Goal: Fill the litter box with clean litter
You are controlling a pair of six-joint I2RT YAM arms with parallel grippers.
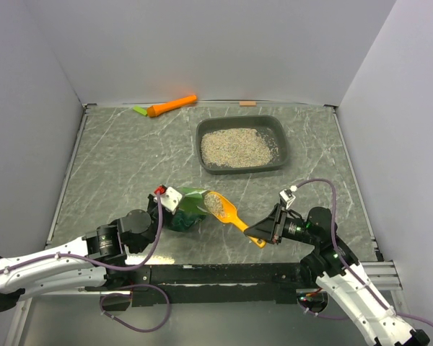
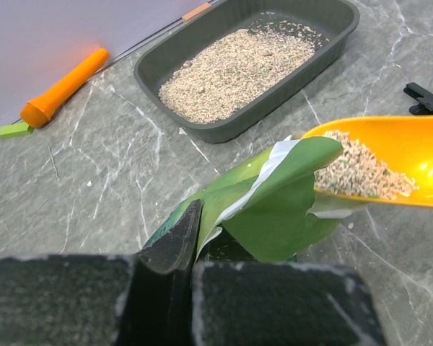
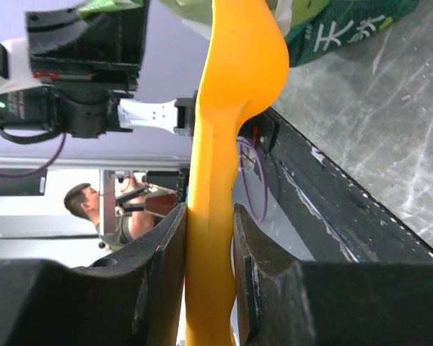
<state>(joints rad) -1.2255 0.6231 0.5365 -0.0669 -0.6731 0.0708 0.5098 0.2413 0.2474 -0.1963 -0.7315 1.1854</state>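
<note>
The left hand (image 1: 175, 204) pinches the bag (image 1: 193, 210); right hand (image 1: 263, 234) clamps a loaded scoop (image 1: 227, 209); box (image 1: 280, 163) holds litter (image 1: 236, 147)

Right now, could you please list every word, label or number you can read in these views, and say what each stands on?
"天": white print on the green bag, right wrist view, seen sideways. The characters beside it are partly cut off by the picture's edge and I cannot read them.
No readable text on the litter box or the scoop.
</note>
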